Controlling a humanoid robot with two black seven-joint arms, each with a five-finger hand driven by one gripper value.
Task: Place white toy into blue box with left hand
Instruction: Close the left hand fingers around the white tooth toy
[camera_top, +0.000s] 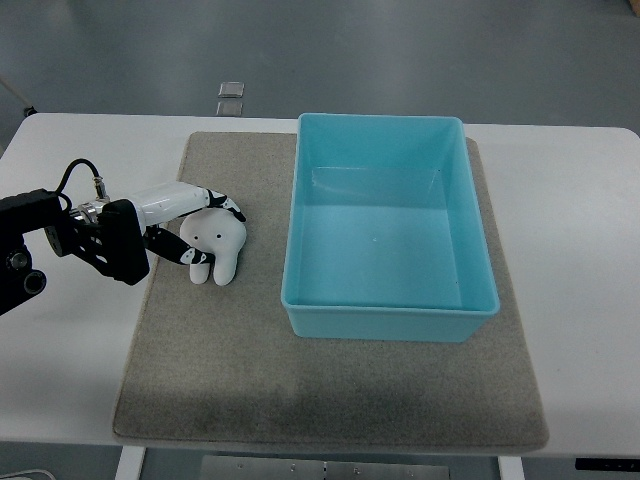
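A white tooth-shaped toy lies on the grey mat, left of the blue box. My left hand comes in from the left edge and sits against the toy's left side. Its fingers curl over the toy's top and lower left, touching it. The toy rests on the mat. The blue box is open-topped with nothing inside it. The right arm does not show.
The mat lies on a white table. Two small grey squares sit on the floor beyond the table's far edge. A black cable loops above my left wrist.
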